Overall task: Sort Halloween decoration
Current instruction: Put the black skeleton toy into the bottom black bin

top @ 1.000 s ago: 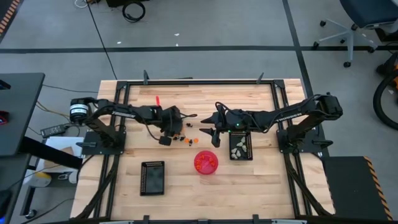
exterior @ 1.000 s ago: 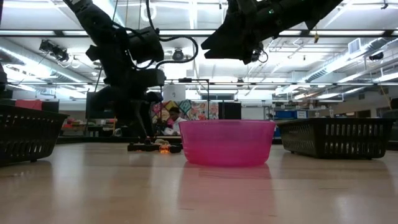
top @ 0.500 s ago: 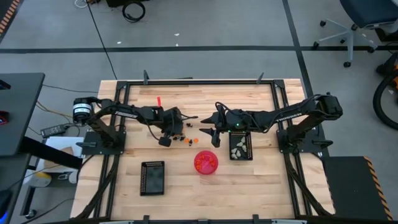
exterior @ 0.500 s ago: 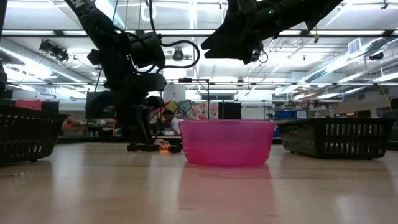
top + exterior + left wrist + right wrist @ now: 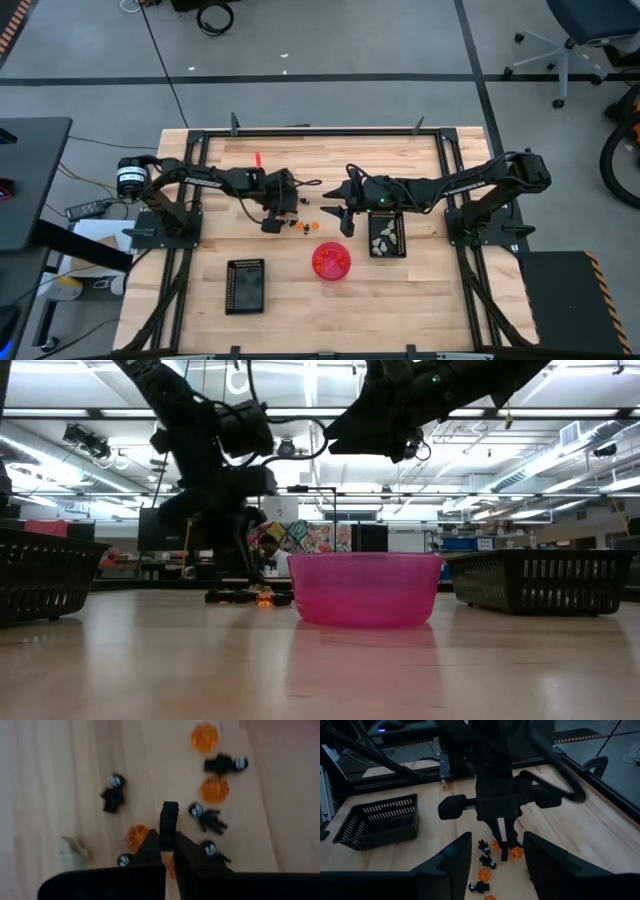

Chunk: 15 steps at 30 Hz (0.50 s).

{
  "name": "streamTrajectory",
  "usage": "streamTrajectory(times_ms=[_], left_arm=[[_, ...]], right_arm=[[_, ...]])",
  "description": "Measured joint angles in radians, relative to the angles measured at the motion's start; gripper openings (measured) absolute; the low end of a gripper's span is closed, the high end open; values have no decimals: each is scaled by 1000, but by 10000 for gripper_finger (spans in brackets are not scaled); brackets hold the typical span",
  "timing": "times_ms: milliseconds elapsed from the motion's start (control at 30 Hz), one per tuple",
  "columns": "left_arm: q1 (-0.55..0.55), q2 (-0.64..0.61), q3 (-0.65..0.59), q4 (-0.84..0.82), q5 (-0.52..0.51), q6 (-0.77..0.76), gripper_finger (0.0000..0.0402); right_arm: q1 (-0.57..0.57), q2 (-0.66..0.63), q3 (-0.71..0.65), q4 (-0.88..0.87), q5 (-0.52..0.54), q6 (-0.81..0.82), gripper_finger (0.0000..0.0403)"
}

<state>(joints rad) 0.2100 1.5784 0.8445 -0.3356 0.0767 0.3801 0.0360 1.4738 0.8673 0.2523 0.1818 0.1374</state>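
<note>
Small Halloween decoration pieces lie loose on the wood between the arms (image 5: 303, 224): orange ones (image 5: 214, 789), black figures with white heads (image 5: 114, 795) and a pale one (image 5: 72, 851). My left gripper (image 5: 168, 837) points down over this cluster, shut on a small black ridged piece (image 5: 169, 820). It also shows in the right wrist view (image 5: 505, 842) and the high view (image 5: 284, 203). My right gripper (image 5: 335, 212) hangs open above the table, right of the cluster, with nothing between its fingers (image 5: 455, 865). My left gripper pinches the black ridged piece (image 5: 168, 831) between its two fingertips, from above and pointing down. The piece sticks out past the fingertips (image 5: 504, 854), over the scattered pieces. Whether its lower end touches the table, I cannot tell.
A pink-red bowl (image 5: 331, 261) stands near the table's middle, toward the near edge. A black grid tray (image 5: 246, 285) sits at the near left. Another tray (image 5: 385, 233), under my right arm, holds pale pieces. Black frame rails (image 5: 190, 190) run along both sides.
My left gripper has shifted a little toward the table's right edge, over the cluster of pieces.
</note>
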Motion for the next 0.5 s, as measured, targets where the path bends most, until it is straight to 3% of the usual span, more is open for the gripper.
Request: streamTrajectory(times_ms=[200, 500], left_arm=[[-2, -1, 126, -166, 6, -34, 9], [-69, -98, 178, -390, 215, -228, 9]], right_arm=[[0, -12, -1, -19, 6, -59, 182], [-43, -149, -1, -113, 60, -161, 182]])
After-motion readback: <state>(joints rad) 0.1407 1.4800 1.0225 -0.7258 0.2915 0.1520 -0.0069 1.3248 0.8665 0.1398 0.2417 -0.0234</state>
